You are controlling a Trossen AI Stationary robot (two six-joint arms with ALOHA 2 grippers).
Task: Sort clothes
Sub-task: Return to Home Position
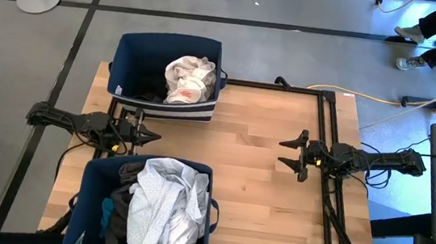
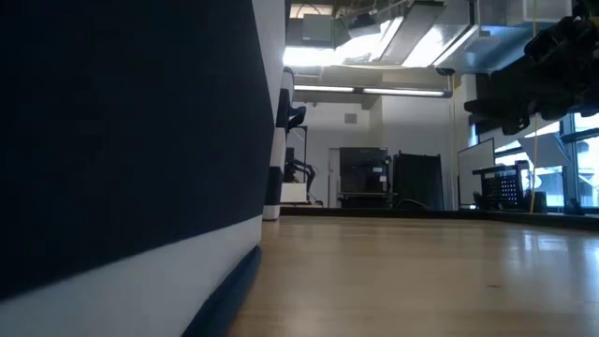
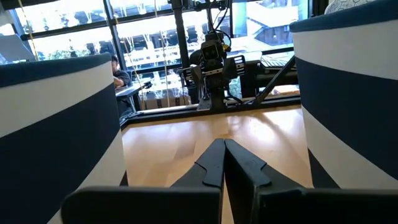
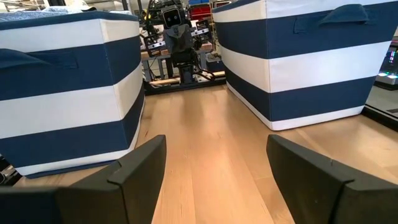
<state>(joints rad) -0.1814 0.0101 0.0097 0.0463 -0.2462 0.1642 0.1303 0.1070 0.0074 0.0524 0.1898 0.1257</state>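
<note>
High view: the left pincer [image 1: 151,137], clenched with its fingers together, hangs between the two blue bins at the bench's [image 1: 259,191] left side. The right pincer [image 1: 289,152], released with fingers spread, hovers over bare wood well apart. A cream garment [image 1: 190,78] lies in the upper bin [image 1: 170,40]. A pale grey-white garment [image 1: 162,205] fills the lower bin [image 1: 92,175]. A small white patch [image 1: 118,90] on the upper bin's corner is too small to read.

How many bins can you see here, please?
2: the top bin and the bottom bin in the high view, either side of the left tool. None seems hidden.
</note>
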